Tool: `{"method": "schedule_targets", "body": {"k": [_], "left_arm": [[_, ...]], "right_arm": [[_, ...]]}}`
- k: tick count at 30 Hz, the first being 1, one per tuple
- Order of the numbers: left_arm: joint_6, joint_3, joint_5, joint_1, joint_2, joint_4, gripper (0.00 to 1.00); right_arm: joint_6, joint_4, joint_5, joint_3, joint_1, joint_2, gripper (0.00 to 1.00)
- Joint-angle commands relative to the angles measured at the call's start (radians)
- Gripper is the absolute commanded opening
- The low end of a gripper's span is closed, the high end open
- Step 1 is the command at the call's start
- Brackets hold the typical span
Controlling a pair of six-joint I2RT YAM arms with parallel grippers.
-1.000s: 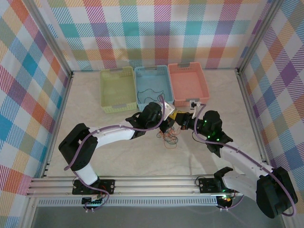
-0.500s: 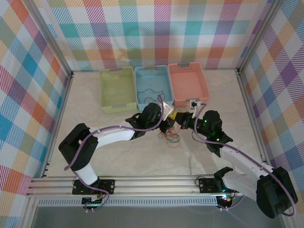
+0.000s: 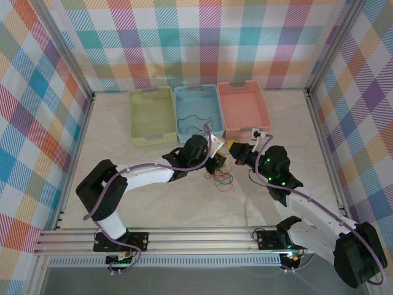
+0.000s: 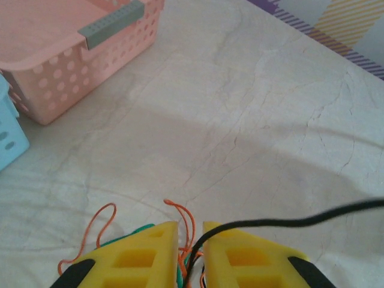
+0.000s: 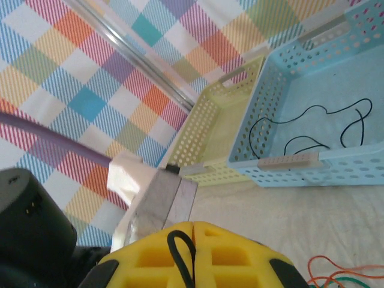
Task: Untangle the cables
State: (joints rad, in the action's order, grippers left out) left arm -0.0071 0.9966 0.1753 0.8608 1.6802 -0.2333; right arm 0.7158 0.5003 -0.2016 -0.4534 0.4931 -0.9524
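Marble tabletop (image 3: pixel 153 203): left fingers (image 4: pixel 138 258) pinch orange-green cables (image 3: pixel 222 179); right fingers (image 5: pixel 156 255) clamp black cable (image 4: pixel 300 219).

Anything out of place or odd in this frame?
Nothing spilled or damaged. The orange-green tangle lies on the table; the left end effector pinches it, a black cable trailing out. A second black cable lies in the blue basket.

Three baskets, yellow-green (image 3: pixel 151 114), blue (image 3: pixel 196 99), pink (image 3: pixel 242 109), two arms (image 3: pixel 144 175) (image 3: pixel 313 206), one cable tangle (image 3: pixel 222 179), one loose black cable (image 3: pixel 195 118)
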Motion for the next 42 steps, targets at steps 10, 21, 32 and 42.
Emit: {"method": "schedule_targets", "body": {"k": [10, 21, 32, 42], "left_arm": [[0.011, -0.021, 0.020, 0.010, -0.003, 0.009, 0.19], [0.009, -0.030, 0.019, 0.009, -0.005, -0.001, 0.19], [0.008, -0.030, 0.018, 0.009, -0.005, 0.002, 0.19], [0.007, -0.032, 0.014, 0.009, -0.006, 0.003, 0.19]], "right_arm": [[0.241, 0.072, -0.047, -0.048, 0.007, 0.007, 0.00], [0.421, 0.017, -0.053, -0.111, 0.007, 0.092, 0.00], [0.587, -0.043, -0.093, -0.210, 0.007, 0.094, 0.00], [0.620, -0.034, -0.152, -0.354, 0.007, 0.113, 0.00]]}}
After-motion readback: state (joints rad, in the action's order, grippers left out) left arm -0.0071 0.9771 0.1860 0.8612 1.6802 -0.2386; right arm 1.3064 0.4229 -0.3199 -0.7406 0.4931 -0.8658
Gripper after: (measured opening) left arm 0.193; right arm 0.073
